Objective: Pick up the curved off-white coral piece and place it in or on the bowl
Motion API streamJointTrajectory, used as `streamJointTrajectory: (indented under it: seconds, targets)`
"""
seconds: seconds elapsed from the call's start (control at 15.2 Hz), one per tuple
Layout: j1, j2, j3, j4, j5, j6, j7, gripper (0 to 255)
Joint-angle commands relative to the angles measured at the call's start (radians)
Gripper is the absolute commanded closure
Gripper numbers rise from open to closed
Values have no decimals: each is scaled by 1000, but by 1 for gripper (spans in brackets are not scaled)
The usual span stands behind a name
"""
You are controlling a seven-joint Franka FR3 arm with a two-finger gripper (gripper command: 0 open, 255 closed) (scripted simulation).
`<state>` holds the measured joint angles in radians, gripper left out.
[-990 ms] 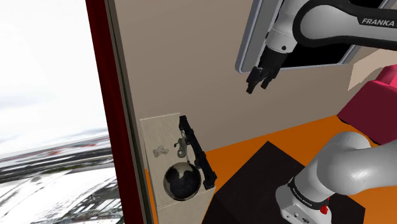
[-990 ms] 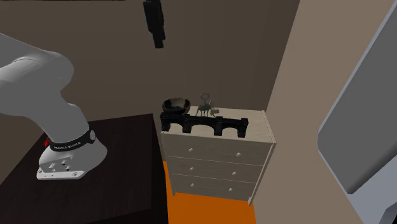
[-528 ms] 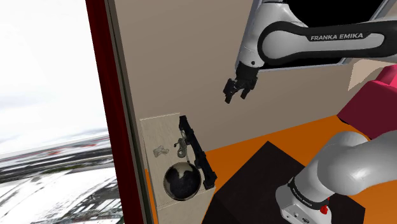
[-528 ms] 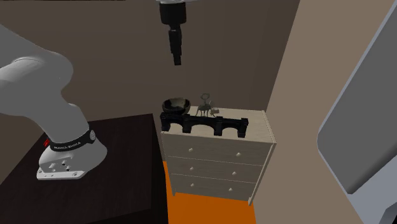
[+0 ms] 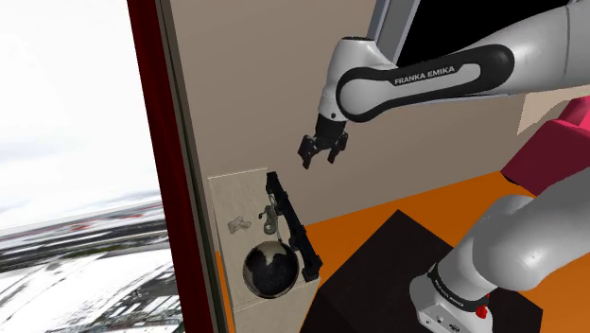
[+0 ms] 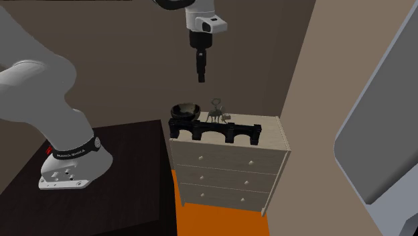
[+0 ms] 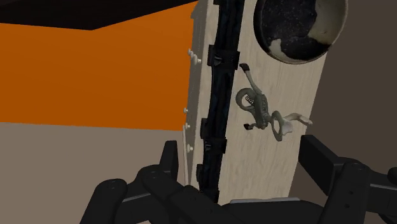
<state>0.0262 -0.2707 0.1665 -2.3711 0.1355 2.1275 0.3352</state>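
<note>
**While the end effector hangs open, coral piece lies on dresser**

Small, curved and off-white, the coral piece lies toward the dresser's back edge, near a grey corkscrew-like figure, apart from the dark speckled bowl. Fingers spread wide, holding nothing.

home room, pale drawer chest, orange floor, big window

White glossy Franka arm: black joint band lettered FRANKA EMIKA in white; all-black two-finger claw; pale base flange, small red mark.
</note>
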Motion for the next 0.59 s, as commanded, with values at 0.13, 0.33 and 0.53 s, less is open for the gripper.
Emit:
streamJointTrajectory:
  seconds: [0.13,0.33,0.53]
  targets:
    - [8,156,26,56,2,90,55,0]
    - [17,274,41,116,-5,141,98,0]
    - [29,392,50,186,-16,183,142,0]
